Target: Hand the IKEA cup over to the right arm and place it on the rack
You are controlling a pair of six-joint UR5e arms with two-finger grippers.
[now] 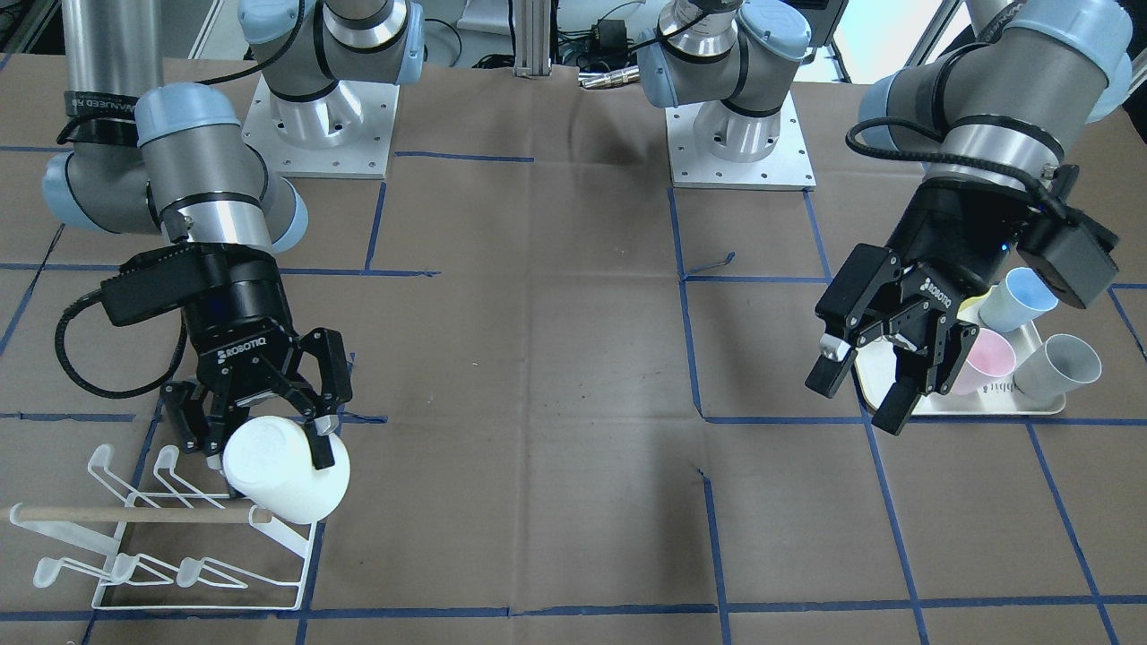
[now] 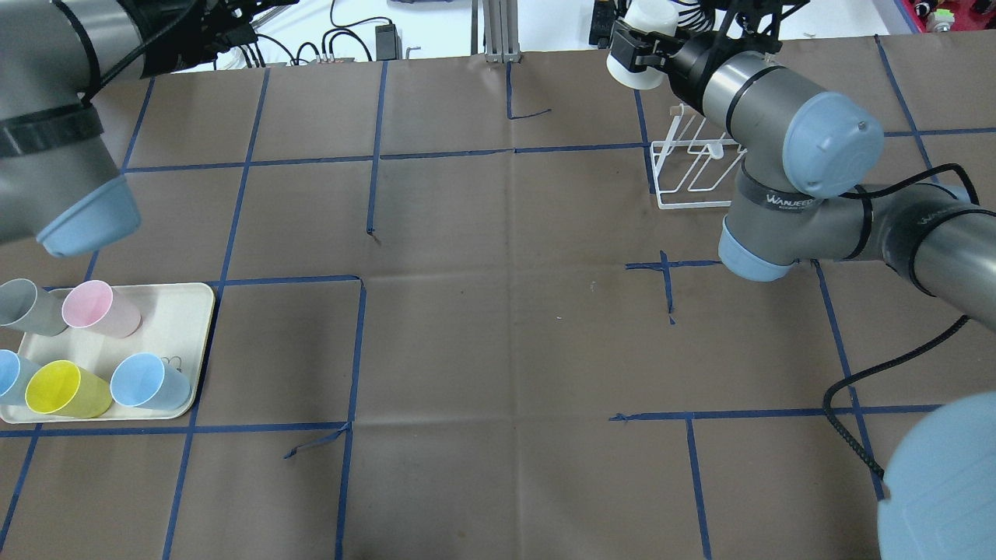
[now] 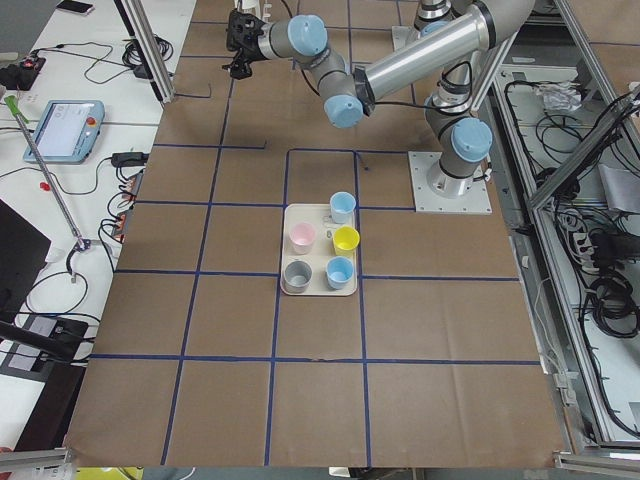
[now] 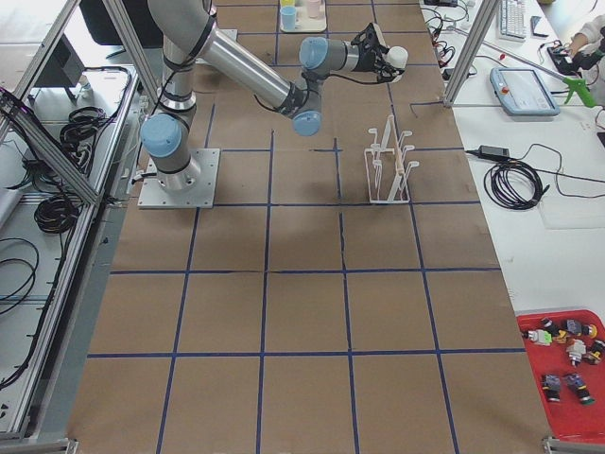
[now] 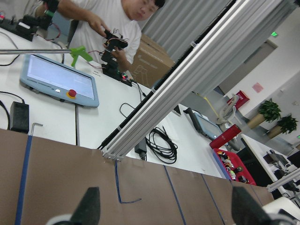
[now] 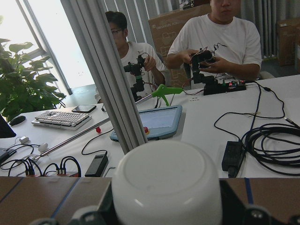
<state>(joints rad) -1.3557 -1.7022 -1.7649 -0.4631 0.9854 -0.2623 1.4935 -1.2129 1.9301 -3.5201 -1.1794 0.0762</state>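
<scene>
Since the right claw [image 1: 267, 448] is already clamped across the white IKEA cup [image 1: 291, 488], the handover looks done; only seating the cup on the wire rack [image 1: 206, 607] is left. The cup hangs tilted, base up, over the rack corner at the wooden dowel [image 1: 125, 513] end; prong contact unclear. Right wrist pitches down over the rack. Left claw [image 1: 856, 399] gapes wide, empty, well off to the side of the cream tray [image 1: 986, 410] of 5 spare cups [image 2: 85, 307], far across the worktop [image 1: 538, 403].

Bright, even light falls on the brown paper-covered table [image 1: 573, 358] — shadows there are faint and soft-edged. In the right wrist view the window [image 6: 61, 47] is blown out, and the near white cup [image 6: 166, 187] looks slightly soft.
</scene>
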